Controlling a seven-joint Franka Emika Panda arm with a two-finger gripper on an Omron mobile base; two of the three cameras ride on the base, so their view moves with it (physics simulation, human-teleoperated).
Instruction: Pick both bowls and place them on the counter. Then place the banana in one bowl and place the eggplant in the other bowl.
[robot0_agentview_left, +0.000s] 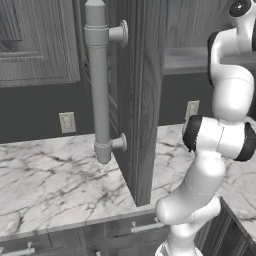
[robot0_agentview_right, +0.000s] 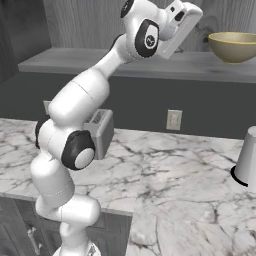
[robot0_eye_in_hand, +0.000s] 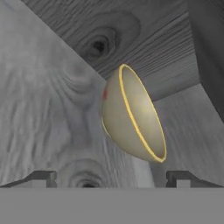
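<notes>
Bowl sits on the cabinet shelf, and the end effector faces it, fingers spread wide, grasping nothing.

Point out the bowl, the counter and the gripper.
bowl (robot0_agentview_right: 234, 47): right base view, outer wall below the rim.
counter (robot0_agentview_right: 175, 165): right base view, bare marble top.
gripper (robot0_eye_in_hand: 112, 178): hand view, midway between its wide-open fingertips.
</notes>
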